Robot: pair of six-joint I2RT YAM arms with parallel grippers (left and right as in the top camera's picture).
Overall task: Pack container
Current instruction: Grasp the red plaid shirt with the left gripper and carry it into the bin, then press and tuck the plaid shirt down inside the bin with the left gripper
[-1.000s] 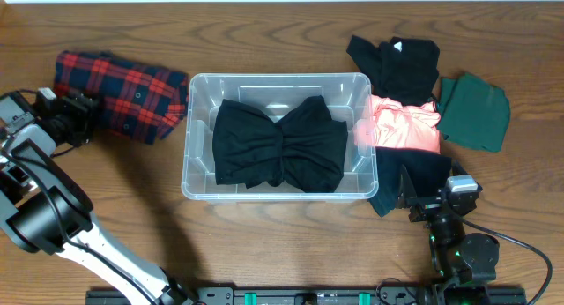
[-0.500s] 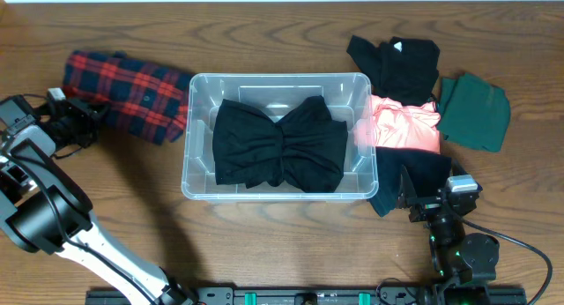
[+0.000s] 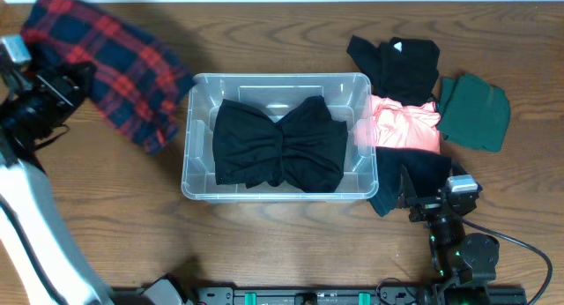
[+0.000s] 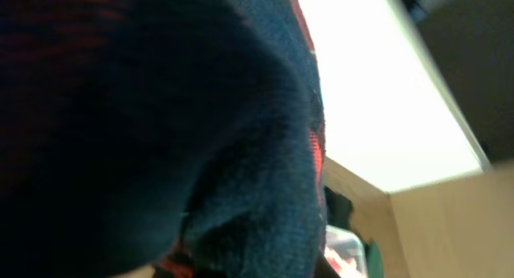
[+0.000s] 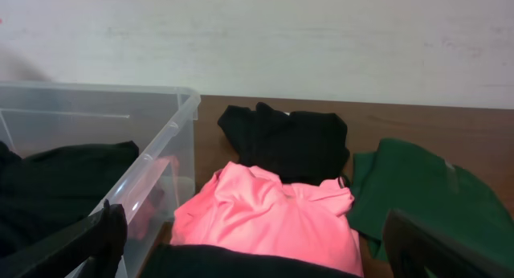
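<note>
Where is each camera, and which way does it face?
Overhead: above the table, looking straight down on the container, left gripper and right gripper.
Left wrist: on the left arm, smothered by the held plaid cloth; no fingers show.
Right wrist: low by the table, facing the pink top; open fingers at bottom corners.
Shared: overhead and right wrist both show the container.

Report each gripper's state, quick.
Left gripper: closed on the red plaid shirt.
Right gripper: open, holding nothing.
</note>
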